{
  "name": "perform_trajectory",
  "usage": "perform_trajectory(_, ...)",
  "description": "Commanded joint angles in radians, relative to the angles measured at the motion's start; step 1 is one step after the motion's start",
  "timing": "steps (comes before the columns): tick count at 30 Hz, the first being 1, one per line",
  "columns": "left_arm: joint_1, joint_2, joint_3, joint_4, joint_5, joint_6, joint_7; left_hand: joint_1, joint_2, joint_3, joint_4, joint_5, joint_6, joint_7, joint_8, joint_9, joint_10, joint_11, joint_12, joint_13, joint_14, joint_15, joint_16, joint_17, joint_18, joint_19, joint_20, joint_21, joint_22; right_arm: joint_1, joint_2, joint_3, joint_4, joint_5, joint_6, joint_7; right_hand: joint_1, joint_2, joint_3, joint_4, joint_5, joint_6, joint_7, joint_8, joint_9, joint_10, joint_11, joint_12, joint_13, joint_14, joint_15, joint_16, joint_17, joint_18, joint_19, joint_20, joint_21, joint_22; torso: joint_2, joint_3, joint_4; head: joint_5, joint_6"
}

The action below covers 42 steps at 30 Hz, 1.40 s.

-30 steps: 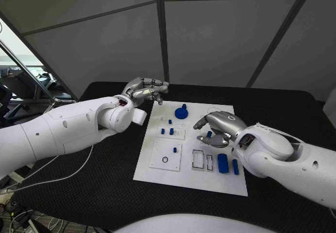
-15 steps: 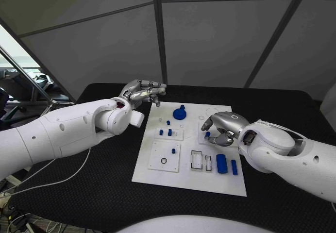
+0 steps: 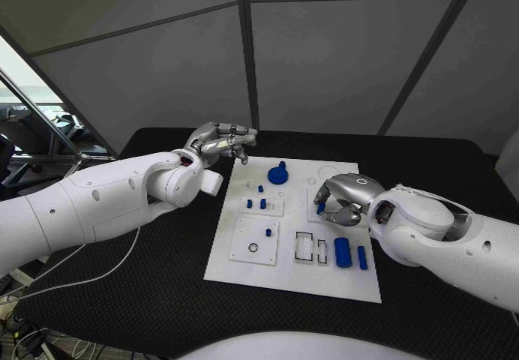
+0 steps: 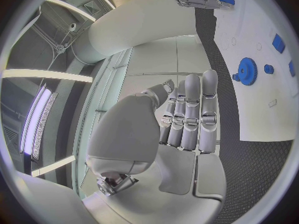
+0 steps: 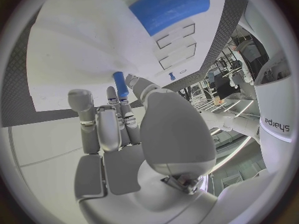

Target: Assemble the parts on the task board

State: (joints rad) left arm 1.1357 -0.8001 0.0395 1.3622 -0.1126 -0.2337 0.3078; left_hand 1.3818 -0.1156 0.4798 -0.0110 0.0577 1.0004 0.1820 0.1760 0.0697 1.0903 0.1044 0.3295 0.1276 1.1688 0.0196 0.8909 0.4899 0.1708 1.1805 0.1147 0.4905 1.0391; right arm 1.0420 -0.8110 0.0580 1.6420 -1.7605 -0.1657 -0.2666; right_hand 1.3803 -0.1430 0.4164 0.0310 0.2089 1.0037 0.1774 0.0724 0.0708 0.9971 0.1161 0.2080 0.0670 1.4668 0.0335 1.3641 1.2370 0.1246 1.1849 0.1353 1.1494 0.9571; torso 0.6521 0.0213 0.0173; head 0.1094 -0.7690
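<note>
Meanwhile, the left hand [image 3: 224, 140] is hovering off the far left corner of the white rectangular task board [image 3: 244, 270], over the black table [image 3: 151, 300], just where it was half a second ago; its fingers are lying straight side by side and are holding nothing, as the left wrist view [image 4: 187, 117] shows. On the board, going rightwards, a white square insert plate with a small black ring [image 3: 254, 247] is lying at the left side, with two short blue pegs [image 3: 256, 203] standing on a second white plate beyond it. A blue gear-shaped disc with a raised knob [image 3: 279, 175] is sitting near the far edge. Two narrow rectangular slots [image 3: 313, 247] are lying in the middle, and beside them a thick blue cylinder [image 3: 343, 252] and a thinner blue bar [image 3: 362, 258] are resting flat, just apart from each other. The right hand [image 3: 342, 201] is staying low over the board's right half, its fingers around a small blue pin [image 3: 321, 208] but not yet closed on it; in the right wrist view the pin [image 5: 120, 84] is sitting upright between the fingertips [image 5: 132, 80] with its far end close to the white surface, though I cannot tell whether it is touching. Compared with half a second ago, this hand has barely shifted, and the parts on the board are lying as before.
</note>
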Motion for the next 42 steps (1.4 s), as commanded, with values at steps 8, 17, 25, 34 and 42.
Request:
perform_trajectory(8,0.002,0.002,0.001,-0.001,0.004,0.014,0.000,0.001,-0.001,-0.005,-0.004,0.005,-0.009,0.001,0.008,0.001,-0.009,0.000,0.007,0.002,-0.009,0.002,0.005,-0.002,0.011,-0.005,0.003,-0.007,-0.002,0.002,0.001,0.001,0.010,-0.024,0.012,-0.005,0.009,0.005,0.032,0.004,-0.009,0.039,-0.008,0.011,0.003,0.077,-0.015,0.034,0.003,0.039,-0.016,0.005,0.005,-0.002,0.030,-0.010,0.033,0.038,-0.001,-0.0001,-0.0003,-0.001,-0.001)
perform_trajectory(17,0.002,0.002,0.001,-0.003,0.004,0.013,0.000,0.001,-0.001,-0.006,-0.004,0.005,-0.009,0.001,0.008,0.001,-0.009,0.000,0.007,0.002,-0.009,0.002,0.005,-0.002,0.011,-0.005,0.003,-0.007,-0.002,0.002,0.000,0.001,0.018,-0.047,-0.047,0.003,0.040,0.049,0.055,-0.017,-0.029,0.138,-0.046,0.057,0.022,0.199,-0.057,0.071,0.022,0.051,-0.050,0.031,0.041,-0.016,0.075,-0.039,0.085,0.109,-0.001,0.0001,-0.0005,-0.002,-0.002)
perform_trajectory(25,0.002,0.002,0.001,-0.004,0.004,0.011,0.001,0.001,-0.001,-0.006,-0.005,0.005,-0.010,0.001,0.009,0.000,-0.010,0.000,0.008,0.002,-0.009,0.003,0.005,-0.003,0.011,-0.005,0.003,-0.007,-0.002,0.001,-0.011,0.001,0.036,-0.085,-0.097,-0.007,0.064,0.062,0.064,-0.040,-0.028,0.155,-0.050,0.063,0.026,0.225,-0.064,0.068,0.028,0.053,-0.057,0.039,0.052,-0.021,0.088,-0.050,0.104,0.134,-0.001,0.0010,0.0001,-0.001,-0.002)
perform_trajectory(34,0.001,0.004,0.001,-0.009,0.004,0.004,0.007,0.003,0.000,-0.006,-0.006,0.005,-0.011,0.001,0.010,0.001,-0.011,0.000,0.009,0.002,-0.010,0.003,0.006,-0.003,0.011,-0.006,0.003,-0.007,-0.002,0.002,-0.042,0.021,0.132,-0.058,-0.137,-0.007,0.068,0.057,0.066,-0.048,-0.028,0.152,-0.047,0.060,0.026,0.225,-0.062,0.061,0.029,0.053,-0.057,0.040,0.053,-0.021,0.088,-0.051,0.107,0.138,-0.001,-0.0001,-0.0001,-0.001,0.003)
perform_trajectory(42,0.001,0.010,0.001,-0.013,0.004,-0.009,0.022,0.006,0.000,-0.006,-0.008,0.005,-0.011,0.001,0.012,0.001,-0.011,-0.001,0.012,0.003,-0.010,0.002,0.006,-0.004,0.011,-0.006,0.003,-0.008,-0.002,0.001,0.001,0.033,0.193,-0.012,-0.185,0.028,0.070,0.055,0.072,-0.055,-0.020,0.146,-0.044,0.054,0.024,0.222,-0.059,0.052,0.030,0.054,-0.055,0.042,0.055,-0.021,0.087,-0.051,0.109,0.140,-0.001,-0.0010,0.0022,0.007,0.004)
